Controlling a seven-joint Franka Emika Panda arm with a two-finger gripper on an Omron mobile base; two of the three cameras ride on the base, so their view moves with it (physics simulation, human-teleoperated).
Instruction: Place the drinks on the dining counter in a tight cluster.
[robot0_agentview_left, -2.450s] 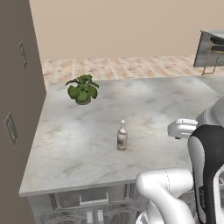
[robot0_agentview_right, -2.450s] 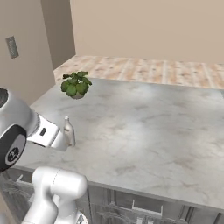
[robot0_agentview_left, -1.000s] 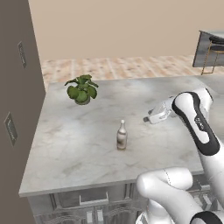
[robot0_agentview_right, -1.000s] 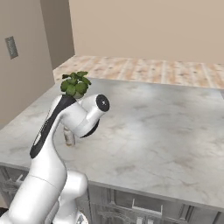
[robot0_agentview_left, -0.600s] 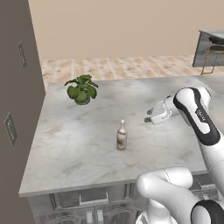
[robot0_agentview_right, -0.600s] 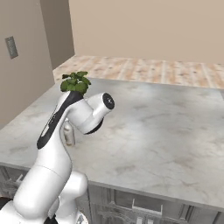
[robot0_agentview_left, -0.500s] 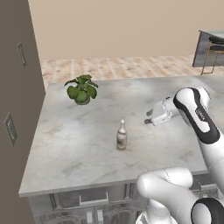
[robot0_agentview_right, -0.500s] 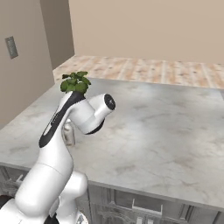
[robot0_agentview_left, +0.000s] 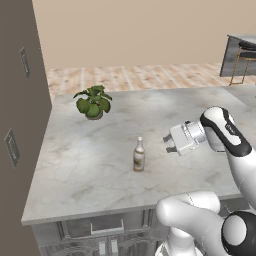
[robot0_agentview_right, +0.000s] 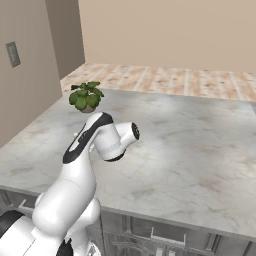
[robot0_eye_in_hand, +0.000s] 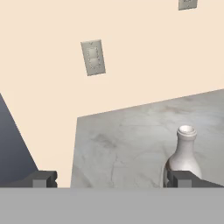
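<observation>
Left base view: gripper has swung closer toward brown-and-white bottle, fingers spread, holding nothing. Bottle upright on counter. Grasp not yet imminent.

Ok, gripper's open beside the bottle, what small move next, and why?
Probably shift the gripper sideways to centre it on the bottle. In the hand view the bottle stands by one fingertip, not between the two, so closing now would likely miss.
</observation>
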